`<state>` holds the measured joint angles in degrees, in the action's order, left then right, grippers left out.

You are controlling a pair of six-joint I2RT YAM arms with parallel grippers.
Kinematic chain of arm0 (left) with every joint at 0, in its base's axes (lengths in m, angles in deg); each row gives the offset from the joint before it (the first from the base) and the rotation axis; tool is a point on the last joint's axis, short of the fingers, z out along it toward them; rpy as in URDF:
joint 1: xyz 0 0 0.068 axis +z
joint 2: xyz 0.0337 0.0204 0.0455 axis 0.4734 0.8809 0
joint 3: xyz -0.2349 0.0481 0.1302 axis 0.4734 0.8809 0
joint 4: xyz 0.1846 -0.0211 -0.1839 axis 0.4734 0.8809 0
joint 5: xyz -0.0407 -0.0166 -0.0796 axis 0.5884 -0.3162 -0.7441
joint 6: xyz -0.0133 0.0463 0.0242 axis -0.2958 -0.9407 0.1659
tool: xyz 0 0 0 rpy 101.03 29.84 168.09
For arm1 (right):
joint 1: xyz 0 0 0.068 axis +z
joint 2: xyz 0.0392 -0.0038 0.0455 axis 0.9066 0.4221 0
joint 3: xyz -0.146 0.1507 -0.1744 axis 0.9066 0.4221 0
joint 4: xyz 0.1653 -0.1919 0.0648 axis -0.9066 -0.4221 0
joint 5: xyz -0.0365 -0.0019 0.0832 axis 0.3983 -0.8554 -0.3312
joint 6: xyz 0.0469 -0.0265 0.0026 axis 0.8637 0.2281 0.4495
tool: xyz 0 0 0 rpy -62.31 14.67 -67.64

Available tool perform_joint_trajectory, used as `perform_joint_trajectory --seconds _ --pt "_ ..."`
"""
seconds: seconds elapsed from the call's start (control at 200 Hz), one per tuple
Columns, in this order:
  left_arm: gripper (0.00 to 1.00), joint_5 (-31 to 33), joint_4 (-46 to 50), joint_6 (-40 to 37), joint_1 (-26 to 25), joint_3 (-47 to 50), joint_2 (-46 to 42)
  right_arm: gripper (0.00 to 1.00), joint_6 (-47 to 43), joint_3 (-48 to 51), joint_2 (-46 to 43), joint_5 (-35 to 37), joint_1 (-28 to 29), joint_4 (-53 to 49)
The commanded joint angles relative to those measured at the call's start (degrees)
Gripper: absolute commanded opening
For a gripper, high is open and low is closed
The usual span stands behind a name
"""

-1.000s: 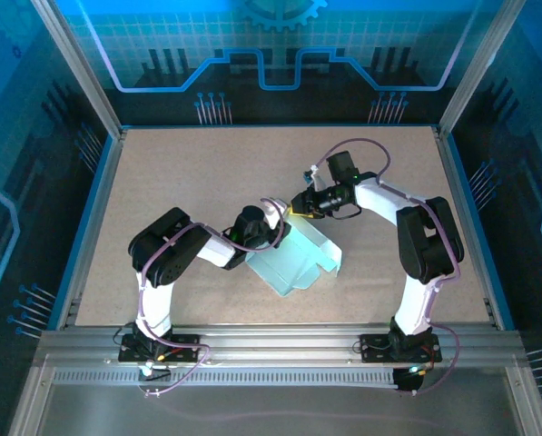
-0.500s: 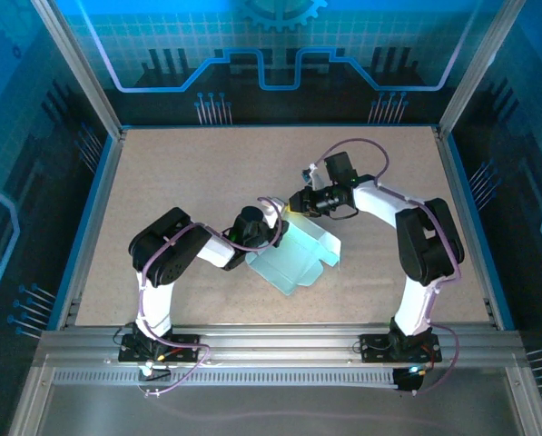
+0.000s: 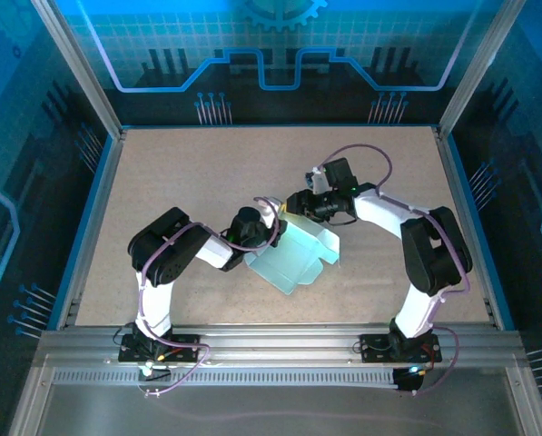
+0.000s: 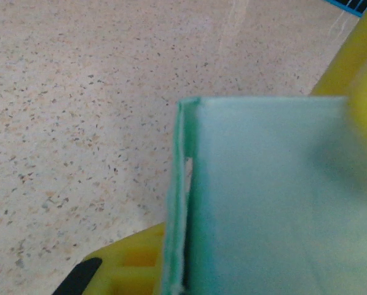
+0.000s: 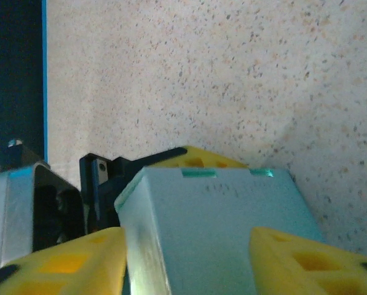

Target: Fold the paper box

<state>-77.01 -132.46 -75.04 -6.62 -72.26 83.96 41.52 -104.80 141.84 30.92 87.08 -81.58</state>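
The paper box (image 3: 298, 259) is pale mint card, partly folded, lying mid-table with one wall raised at its far-left end. My left gripper (image 3: 275, 236) is shut on that raised wall; in the left wrist view the wall's edge (image 4: 183, 203) runs into the left gripper (image 4: 182, 264) beside one yellow finger (image 4: 128, 258). My right gripper (image 3: 293, 207) is at the box's far corner. In the right wrist view the right gripper (image 5: 189, 236) is open, its fingers (image 5: 66, 264) standing either side of the box (image 5: 214, 221) with the box top between them.
Speckled tabletop (image 3: 189, 173) lies open all around the box. A blue rim (image 3: 89, 227) and metal frame bound the table. The left gripper's yellow finger (image 5: 195, 160) and black mount (image 5: 100, 178) sit just behind the box in the right wrist view.
The right gripper has opened at the box's far corner. The left gripper tightened on the wall. The box has barely moved.
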Motion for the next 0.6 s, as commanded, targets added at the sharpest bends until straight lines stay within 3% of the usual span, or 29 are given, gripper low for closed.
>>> perform_joint_trajectory --seconds 0.0,0.135,0.24,0.39,0.51,0.595 --pt "0.00 -3.5 0.3 -2.3 1.3 1.1 -2.1 0.67 -1.2 -0.2 -6.2 -1.0 -2.5 -3.1" --pt "0.00 -4.0 -0.2 2.5 2.4 1.9 -3.9 0.75 -2.2 1.1 -10.9 0.4 -6.9 -3.6" --pt "0.00 -6.0 -0.8 12.2 4.0 1.5 -4.0 0.79 -3.2 3.9 -16.4 1.5 -11.1 -2.8" --pt "0.00 -10.6 -2.0 25.5 5.9 0.3 -3.6 0.78 -1.8 9.7 -25.7 3.4 -19.7 -2.8" --pt "0.00 -12.0 -3.5 36.5 7.1 -0.4 -3.3 0.77 0.1 16.3 -32.6 0.8 -27.2 -1.9" --pt "0.00 -13.3 -3.9 42.5 7.5 -1.3 -3.1 0.76 0.4 19.8 -36.5 -1.3 -29.5 -2.2"
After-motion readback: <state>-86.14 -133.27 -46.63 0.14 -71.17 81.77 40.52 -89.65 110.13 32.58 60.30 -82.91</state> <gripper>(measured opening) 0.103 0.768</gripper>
